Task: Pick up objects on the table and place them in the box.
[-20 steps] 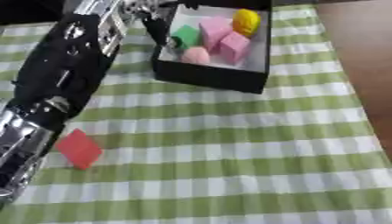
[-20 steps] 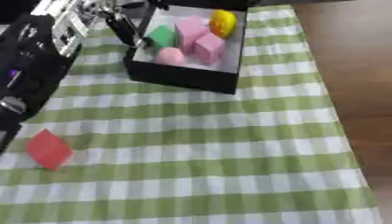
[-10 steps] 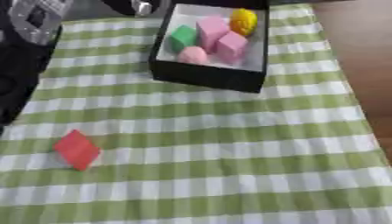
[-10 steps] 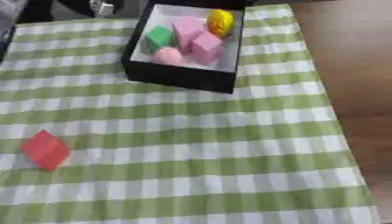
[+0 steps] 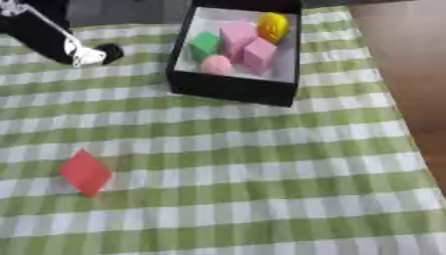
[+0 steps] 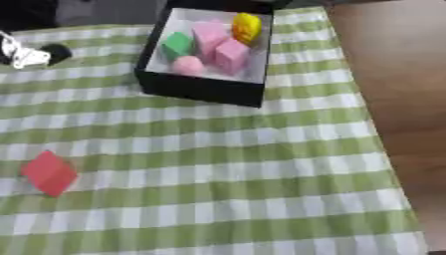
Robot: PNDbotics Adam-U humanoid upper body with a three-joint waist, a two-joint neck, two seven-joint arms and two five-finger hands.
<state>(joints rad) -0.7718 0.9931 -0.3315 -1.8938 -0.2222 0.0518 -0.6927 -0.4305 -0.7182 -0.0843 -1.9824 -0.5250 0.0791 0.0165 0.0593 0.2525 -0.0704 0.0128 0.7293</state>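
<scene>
A black box (image 5: 228, 88) with a white inside stands at the top centre of the green checked cloth. It holds a green block (image 5: 205, 46), two pink blocks (image 5: 237, 34), a pink ball (image 5: 216, 64) and a yellow piece (image 5: 272, 26). A red block (image 5: 84, 172) lies alone on the cloth at the lower left, far from the box. My left hand (image 5: 87, 54) shows blurred at the upper left, on the end of a black arm, left of the box and well above the red block. It holds nothing that I can see. My right hand is out of view.
The checked cloth (image 5: 261, 174) covers the table. Its right edge runs down the right side, with brown wooden table top (image 5: 409, 60) beyond it. A grey strip lies past the cloth's far edge.
My left arm, which stretched from the lower left up to the box, has drawn back to the upper left corner. The red block and the box's contents stay put.
</scene>
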